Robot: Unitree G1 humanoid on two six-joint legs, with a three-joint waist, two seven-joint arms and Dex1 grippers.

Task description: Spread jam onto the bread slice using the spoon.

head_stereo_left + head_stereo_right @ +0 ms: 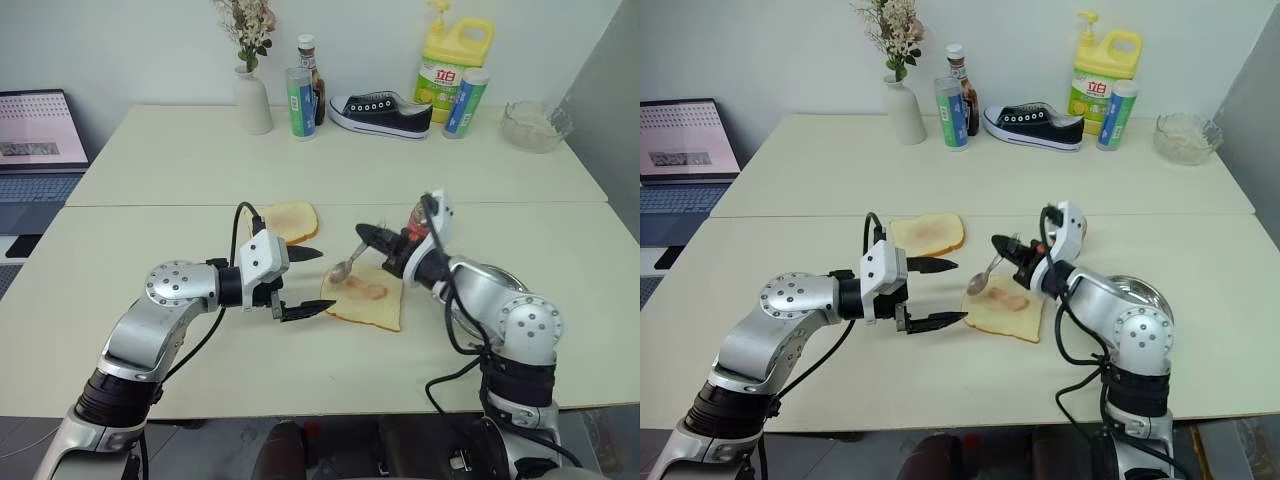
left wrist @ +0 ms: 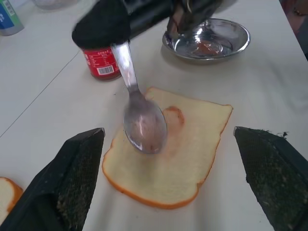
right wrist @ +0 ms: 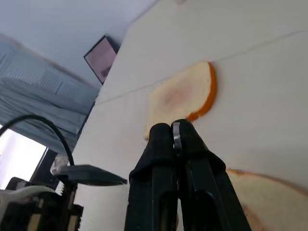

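The left gripper is close to the robot, just beside the near left edge of the bread slice. Its two black fingers are spread wide apart and they hold nothing. One finger points toward the bread slice from the near side and the other sits a bit farther back, above the table.

The bread slice lies flat on the table between the two arms. It is pale and soft, almost square, with a thin tan crust all around. In the middle there is a small pink smear of jam, a thin patch and a little ring, and the rest of the bread is bare.

The right gripper is squeezed tight on the handle of the spoon. The spoon is slim and silver and it tilts down, with its oval bowl above the left part of the bread slice. The bowl has a thin pink film on it. I cannot tell if the bowl touches the bread.

Right behind the right gripper stands the jam jar, which shows a red label. Next to it, on the robot's right, is a shiny metal bowl with a bit of red in the bottom.

A little farther back on the left lies a second bread slice, more golden brown.

At the far edge stand a white vase with flowers, a dark sauce bottle, a black shoe, a yellow soap bottle and a glass bowl.
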